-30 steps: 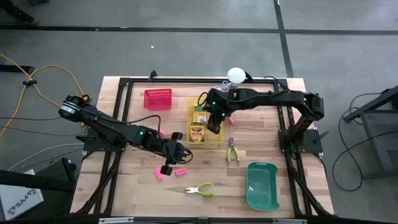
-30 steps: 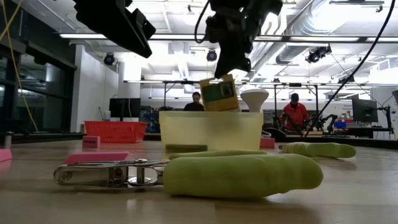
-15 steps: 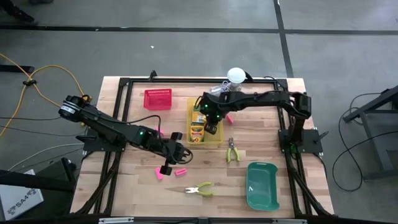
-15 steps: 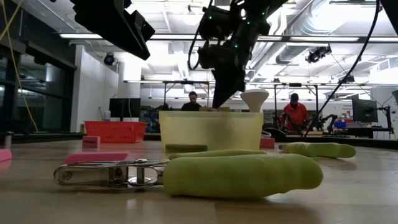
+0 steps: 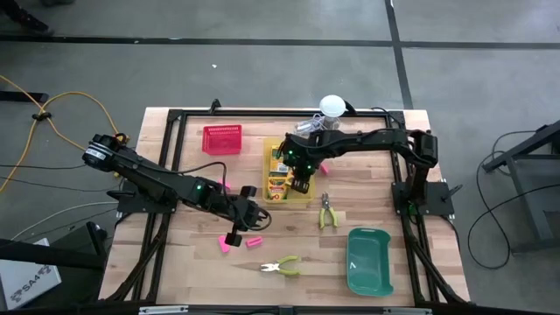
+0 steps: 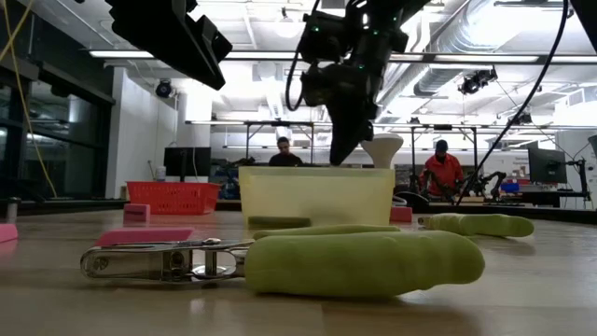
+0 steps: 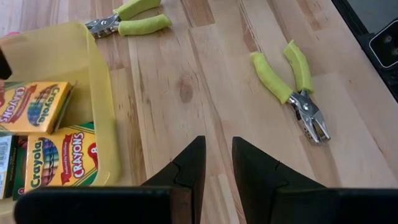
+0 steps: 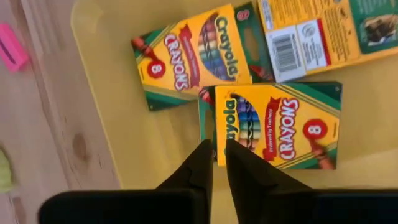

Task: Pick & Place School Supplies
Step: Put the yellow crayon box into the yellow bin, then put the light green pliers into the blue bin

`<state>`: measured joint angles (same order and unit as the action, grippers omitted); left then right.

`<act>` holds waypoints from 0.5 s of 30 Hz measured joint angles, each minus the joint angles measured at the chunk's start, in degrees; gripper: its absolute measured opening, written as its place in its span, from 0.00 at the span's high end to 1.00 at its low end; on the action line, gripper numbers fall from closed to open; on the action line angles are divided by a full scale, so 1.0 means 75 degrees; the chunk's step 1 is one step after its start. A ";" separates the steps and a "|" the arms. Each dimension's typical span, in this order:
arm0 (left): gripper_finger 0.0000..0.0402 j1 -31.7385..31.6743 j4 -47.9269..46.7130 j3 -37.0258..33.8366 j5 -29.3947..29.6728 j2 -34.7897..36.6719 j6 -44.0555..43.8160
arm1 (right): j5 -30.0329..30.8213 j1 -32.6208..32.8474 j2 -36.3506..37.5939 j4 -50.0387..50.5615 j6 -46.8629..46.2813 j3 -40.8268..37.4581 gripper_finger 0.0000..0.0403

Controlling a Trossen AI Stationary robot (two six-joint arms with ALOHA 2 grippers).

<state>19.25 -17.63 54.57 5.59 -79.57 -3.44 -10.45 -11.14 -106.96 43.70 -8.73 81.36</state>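
On the wooden table [image 5: 367,197], yellow-green-handled pliers [image 5: 282,266] lie nearest, beside pink eraser blocks [image 5: 254,241]. The left end effector [image 5: 238,233] hovers there, fingers slightly parted, grasping nothing. Farther, the right end effector [image 5: 300,185], nearly clenched, holds nothing over yellow-and-green cardboard crayon boxes [image 8: 278,126] inside the translucent yellow plastic bin [image 5: 304,200].

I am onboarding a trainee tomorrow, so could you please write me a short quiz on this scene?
1. True or false: the crayon boxes lie in the green bin.
2. The right gripper hovers over which? A red bin, B yellow bin, C green bin.
3. How many pliers lie on the table?
Key: 1 false; 2 B; 3 two.
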 joint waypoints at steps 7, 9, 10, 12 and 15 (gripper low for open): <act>0.81 0.0000 0.0003 0.0000 0.0000 0.0000 0.0000 | 0.0177 0.0045 0.0000 0.0049 -0.0123 0.0000 0.78; 0.81 0.0000 0.0003 0.0000 0.0000 0.0000 0.0000 | 0.0154 0.0037 0.0000 0.0045 -0.0230 0.0000 0.76; 0.81 0.0000 0.0001 0.0000 0.0000 0.0000 0.0000 | 0.0144 0.0036 0.0000 0.0039 -0.0268 0.0000 0.75; 0.81 0.0000 0.0003 0.0000 0.0000 0.0000 0.0000 | 0.0148 0.0036 0.0000 0.0032 -0.0334 0.0000 0.74; 0.81 0.0000 0.0000 0.0000 0.0002 0.0000 0.0000 | 0.0149 0.0036 0.0000 0.0029 -0.0393 0.0000 0.74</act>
<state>19.25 -17.63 54.57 5.60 -79.57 -3.44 -9.34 -10.87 -106.96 43.92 -11.68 81.36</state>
